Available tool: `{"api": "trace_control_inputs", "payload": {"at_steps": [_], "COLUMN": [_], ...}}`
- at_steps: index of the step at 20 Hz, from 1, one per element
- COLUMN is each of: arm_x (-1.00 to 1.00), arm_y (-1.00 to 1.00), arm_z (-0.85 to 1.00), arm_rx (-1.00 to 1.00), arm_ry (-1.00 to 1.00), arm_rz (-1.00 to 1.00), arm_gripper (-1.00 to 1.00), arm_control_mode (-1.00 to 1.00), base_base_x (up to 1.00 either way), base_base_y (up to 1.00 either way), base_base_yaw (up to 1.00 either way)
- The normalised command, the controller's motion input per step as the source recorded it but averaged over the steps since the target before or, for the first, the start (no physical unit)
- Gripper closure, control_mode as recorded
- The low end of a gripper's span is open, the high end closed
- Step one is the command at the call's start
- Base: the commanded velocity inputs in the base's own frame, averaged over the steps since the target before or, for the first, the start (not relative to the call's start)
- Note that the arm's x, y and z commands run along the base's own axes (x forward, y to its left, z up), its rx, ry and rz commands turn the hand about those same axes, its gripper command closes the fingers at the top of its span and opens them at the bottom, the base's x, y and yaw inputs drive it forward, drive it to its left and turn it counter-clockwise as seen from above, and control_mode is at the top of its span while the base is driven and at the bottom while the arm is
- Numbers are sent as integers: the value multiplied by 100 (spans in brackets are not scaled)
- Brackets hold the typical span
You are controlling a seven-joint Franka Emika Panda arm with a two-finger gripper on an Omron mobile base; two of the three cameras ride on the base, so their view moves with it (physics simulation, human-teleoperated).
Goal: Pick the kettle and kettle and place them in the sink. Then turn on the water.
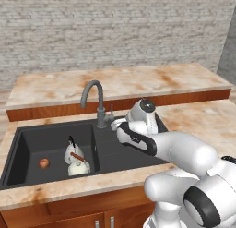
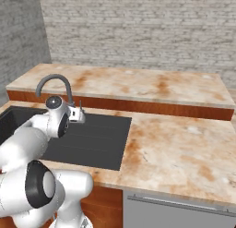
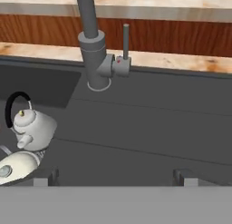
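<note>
Pincer [image 3: 115, 175]: fully open, holding nothing, above the sink's drainboard, facing the tap [image 3: 93, 41].
Kettles: black-handled kettle [image 1: 72, 151] and brown-handled kettle [image 1: 79, 166] in the left basin of the sink [image 1: 115, 151], touching.
Apple [image 1: 44, 163]: same basin, left of the kettles.

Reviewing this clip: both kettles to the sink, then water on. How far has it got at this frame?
Done: the black-handled kettle and the brown-handled kettle both sit in the left basin of the sink, beside a red apple. In hand: the open, empty gripper faces the tap and its upright lever. Left: turning on the water; no stream runs from the spout.
</note>
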Motion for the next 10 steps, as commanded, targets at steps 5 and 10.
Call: {"api": "trace_control_inputs", "payload": {"at_steps": [5, 10], "arm_x": [0, 0], "arm_y": [-19, -8], "arm_z": [21, 14], "arm_rx": [5, 4], "arm_ry": [-24, -25], "arm_rz": [4, 5], "arm_gripper": [-100, -100], "arm_control_mode": [-100, -100], "base_base_x": [0, 0], "base_base_y": [0, 0], "base_base_yaw": [0, 0]}}
